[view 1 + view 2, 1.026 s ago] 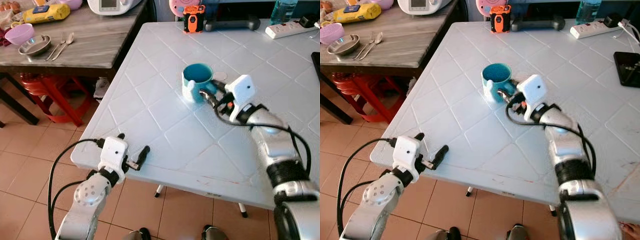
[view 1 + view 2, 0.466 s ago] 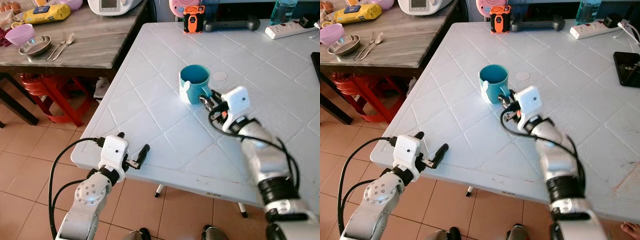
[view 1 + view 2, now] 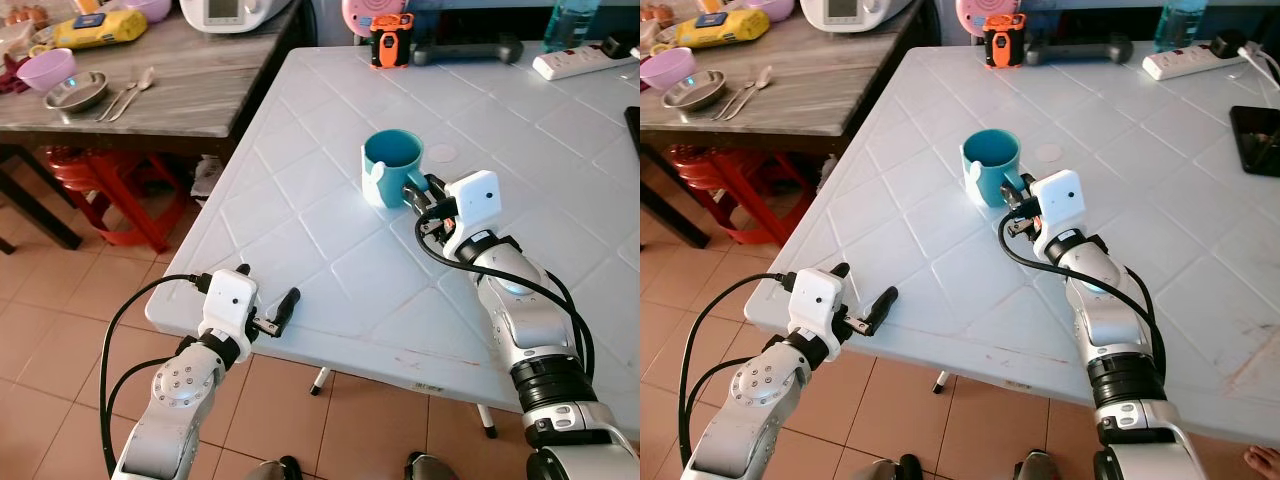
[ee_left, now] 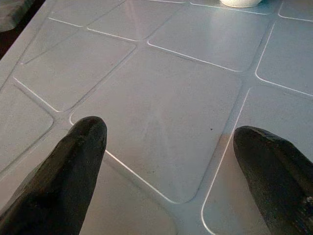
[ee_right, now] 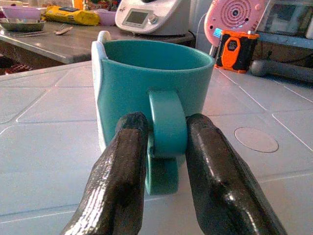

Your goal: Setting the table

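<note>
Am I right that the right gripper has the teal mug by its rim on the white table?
Not the rim. The right gripper is closed on the handle of the teal mug, as the right wrist view shows. The mug does stand on the white table.

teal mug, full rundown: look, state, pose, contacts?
The teal mug looks like glazed ceramic, with a loop handle and a white raised piece on the side facing the robot's left. It stands upright on the white table, opening up; no contents can be made out. Its handle points toward the right gripper, whose black fingers sit on either side of the handle, jaws closed around it. Nothing else touches it; a round mark on the tabletop lies just beyond.
</note>
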You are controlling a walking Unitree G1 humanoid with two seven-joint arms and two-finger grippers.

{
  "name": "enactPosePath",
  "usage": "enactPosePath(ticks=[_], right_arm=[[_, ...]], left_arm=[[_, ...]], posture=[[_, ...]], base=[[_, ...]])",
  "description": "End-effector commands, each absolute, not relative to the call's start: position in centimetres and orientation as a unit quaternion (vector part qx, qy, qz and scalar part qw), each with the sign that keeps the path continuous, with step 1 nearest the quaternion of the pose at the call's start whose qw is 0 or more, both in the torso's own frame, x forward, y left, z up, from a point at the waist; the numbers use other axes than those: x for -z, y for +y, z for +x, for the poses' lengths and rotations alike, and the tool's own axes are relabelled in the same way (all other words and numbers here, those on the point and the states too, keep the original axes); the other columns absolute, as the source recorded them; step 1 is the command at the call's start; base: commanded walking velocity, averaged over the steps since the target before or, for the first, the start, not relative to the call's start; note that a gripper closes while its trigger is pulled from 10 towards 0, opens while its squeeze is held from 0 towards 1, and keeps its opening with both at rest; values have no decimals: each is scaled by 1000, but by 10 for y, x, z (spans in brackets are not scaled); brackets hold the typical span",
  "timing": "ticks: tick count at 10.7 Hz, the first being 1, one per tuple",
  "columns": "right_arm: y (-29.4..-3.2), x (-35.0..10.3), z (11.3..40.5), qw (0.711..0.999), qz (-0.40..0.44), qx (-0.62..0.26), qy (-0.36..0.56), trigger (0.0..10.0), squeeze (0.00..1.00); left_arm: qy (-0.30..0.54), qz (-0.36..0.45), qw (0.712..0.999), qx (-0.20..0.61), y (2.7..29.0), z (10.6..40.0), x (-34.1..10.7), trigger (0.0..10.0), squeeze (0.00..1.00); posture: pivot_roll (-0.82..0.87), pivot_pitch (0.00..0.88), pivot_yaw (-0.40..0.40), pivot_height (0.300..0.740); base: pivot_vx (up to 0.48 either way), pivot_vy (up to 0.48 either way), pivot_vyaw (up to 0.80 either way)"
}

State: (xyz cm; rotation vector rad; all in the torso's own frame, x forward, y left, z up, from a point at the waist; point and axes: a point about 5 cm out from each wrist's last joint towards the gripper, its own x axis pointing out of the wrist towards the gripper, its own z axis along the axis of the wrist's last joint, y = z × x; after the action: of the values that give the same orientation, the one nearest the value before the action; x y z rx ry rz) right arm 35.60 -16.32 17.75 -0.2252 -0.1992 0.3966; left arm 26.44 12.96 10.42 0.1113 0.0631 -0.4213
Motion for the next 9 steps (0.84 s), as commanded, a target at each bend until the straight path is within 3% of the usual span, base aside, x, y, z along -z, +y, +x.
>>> enactPosePath(ticks=[1,2,9], right_arm=[[-159,-183,355,967,-114,-202,-108,6745,0],[-158,-183,355,967,-113,-203,-107,0,0],[-166,-200,352,968,-119,-178,-132,0,0]], left_arm=[[37,62,977,201,134,264,-101,10000,0],[37,61,977,200,134,264,-101,10000,0],[15,44,979,196,128,273,-106,10000,0]], posture=[[-63,164,143,740],[-63,163,142,740],[-82,136,141,740]], base=[[0,0,0],[0,0,0],[0,0,0]])
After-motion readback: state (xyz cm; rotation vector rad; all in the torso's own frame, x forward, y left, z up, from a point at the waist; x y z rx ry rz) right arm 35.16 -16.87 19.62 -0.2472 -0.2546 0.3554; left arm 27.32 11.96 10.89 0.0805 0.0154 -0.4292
